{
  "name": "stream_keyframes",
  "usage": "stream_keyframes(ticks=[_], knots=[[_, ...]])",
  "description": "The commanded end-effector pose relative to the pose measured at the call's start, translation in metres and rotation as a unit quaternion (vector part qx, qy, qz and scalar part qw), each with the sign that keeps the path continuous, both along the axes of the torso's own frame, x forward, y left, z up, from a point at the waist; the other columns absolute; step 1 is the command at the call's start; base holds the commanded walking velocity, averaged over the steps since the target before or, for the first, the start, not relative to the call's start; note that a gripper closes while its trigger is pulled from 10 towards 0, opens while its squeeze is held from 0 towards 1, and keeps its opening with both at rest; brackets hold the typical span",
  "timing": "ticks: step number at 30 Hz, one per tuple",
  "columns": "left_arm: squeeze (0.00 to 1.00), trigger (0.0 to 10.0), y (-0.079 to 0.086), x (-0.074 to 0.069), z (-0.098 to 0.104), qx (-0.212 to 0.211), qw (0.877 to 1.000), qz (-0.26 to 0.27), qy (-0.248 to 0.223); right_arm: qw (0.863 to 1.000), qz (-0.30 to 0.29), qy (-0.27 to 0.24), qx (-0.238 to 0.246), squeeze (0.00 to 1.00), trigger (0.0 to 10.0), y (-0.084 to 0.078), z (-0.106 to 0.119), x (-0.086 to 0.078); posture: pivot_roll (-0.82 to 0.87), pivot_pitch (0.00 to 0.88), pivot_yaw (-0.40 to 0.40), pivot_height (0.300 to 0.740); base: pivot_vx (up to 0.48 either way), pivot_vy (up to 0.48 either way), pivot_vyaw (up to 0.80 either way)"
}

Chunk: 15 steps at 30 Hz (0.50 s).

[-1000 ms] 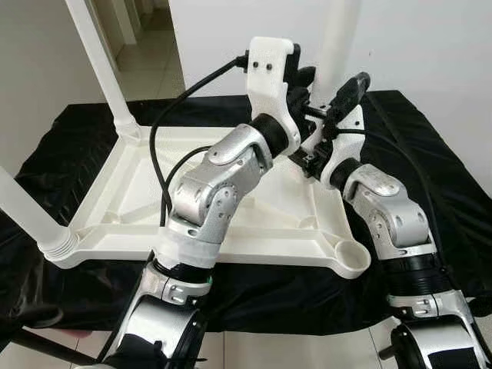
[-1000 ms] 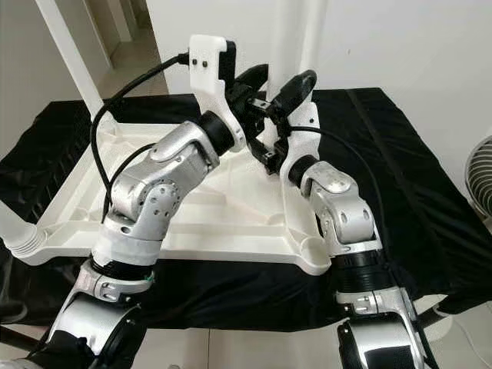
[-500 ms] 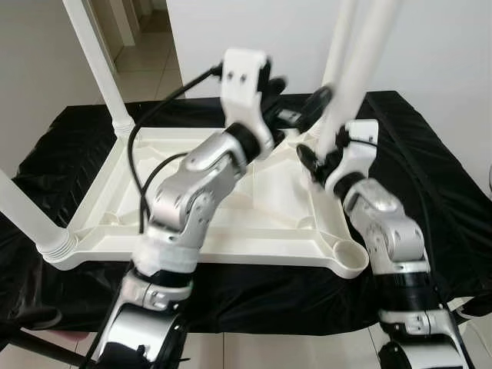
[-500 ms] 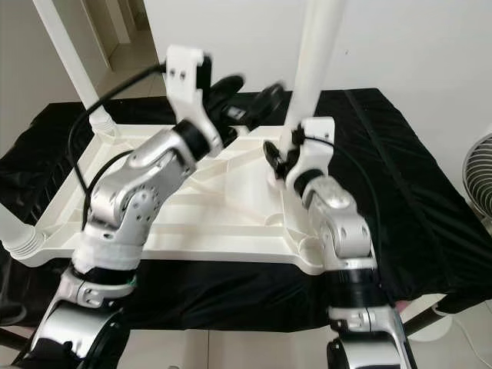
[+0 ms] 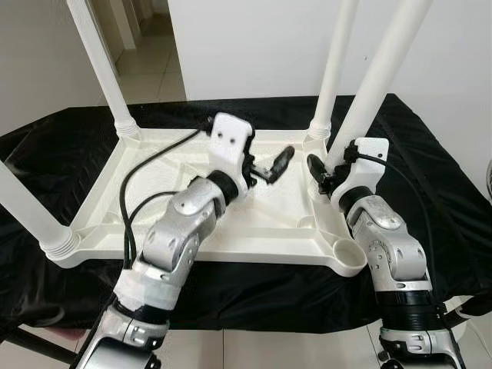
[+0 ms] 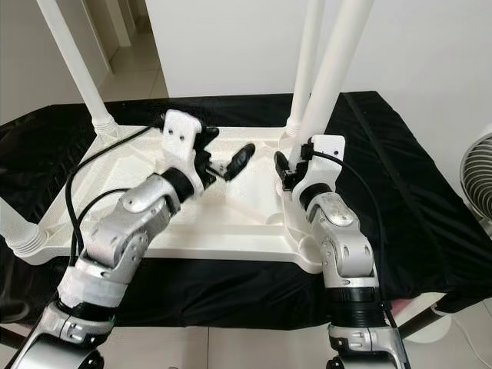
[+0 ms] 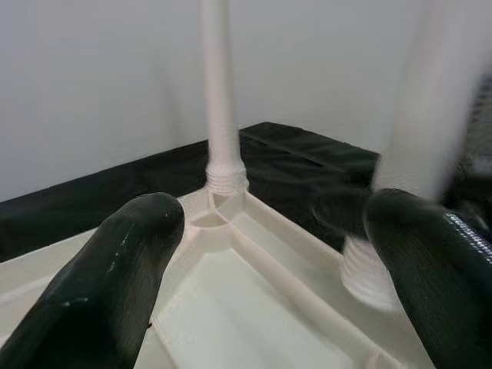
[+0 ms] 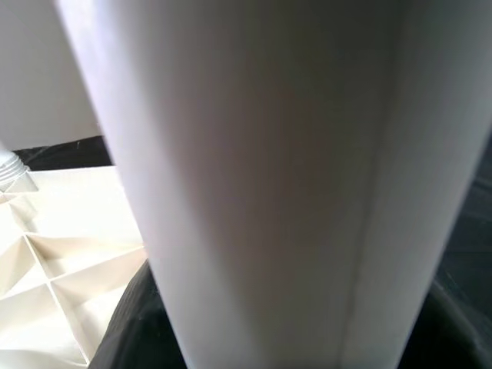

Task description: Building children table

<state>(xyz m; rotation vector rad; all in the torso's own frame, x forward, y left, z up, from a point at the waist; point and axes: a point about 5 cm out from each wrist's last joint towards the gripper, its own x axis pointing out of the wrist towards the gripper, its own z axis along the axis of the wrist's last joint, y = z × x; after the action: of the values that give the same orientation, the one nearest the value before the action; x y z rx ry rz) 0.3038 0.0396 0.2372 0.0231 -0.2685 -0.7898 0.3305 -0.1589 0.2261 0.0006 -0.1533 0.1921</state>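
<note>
The white children's tabletop [image 5: 154, 200] lies upside down on a black cloth. Three white legs stand in its corner sockets: far left [image 5: 100, 61], near left [image 5: 23, 207] and far right [image 5: 334, 69]. A fourth leg [image 5: 380, 77] leans tilted at the right rim, and my right gripper [image 5: 329, 163] is shut around its lower end; in the right wrist view that leg [image 8: 269, 154] sits very close. My left gripper [image 5: 265, 165] hovers open over the middle of the tabletop, its fingers [image 7: 115, 269] wide apart and holding nothing.
The near right corner socket [image 5: 350, 258] holds no leg. The black cloth [image 5: 430, 154] covers the supporting surface out to its edges. A white wall stands behind, a tiled doorway at the far left, and a fan [image 6: 480, 177] at the right edge.
My left gripper has let go of the fourth leg and dropped back to the left over the tabletop. My right gripper has come down with the leg, which now leans to the right.
</note>
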Motion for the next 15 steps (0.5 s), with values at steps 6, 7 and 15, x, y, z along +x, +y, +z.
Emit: stream_keyframes(ticks=[6,7,15], knots=[[0.0,10.0,-0.013,-0.02,-0.025,0.084,0.99,-0.111,-0.026,1.0,-0.017,-0.02,-0.002,0.0,10.0,-0.01,0.007,-0.002,0.0,0.036,0.032,0.74,0.0,0.0,0.0],[0.0,10.0,-0.015,-0.022,-0.031,0.1,0.987,-0.12,-0.028,1.0,-0.018,-0.02,-0.006,0.0,10.0,-0.012,0.008,-0.002,0.0,0.036,0.032,0.74,0.0,0.0,0.0],[0.0,10.0,-0.022,-0.027,-0.057,0.17,0.974,-0.144,-0.032,0.999,-0.027,-0.02,-0.017,0.0,10.0,-0.021,0.007,-0.005,-0.02,0.042,0.042,0.74,0.0,0.0,0.0]])
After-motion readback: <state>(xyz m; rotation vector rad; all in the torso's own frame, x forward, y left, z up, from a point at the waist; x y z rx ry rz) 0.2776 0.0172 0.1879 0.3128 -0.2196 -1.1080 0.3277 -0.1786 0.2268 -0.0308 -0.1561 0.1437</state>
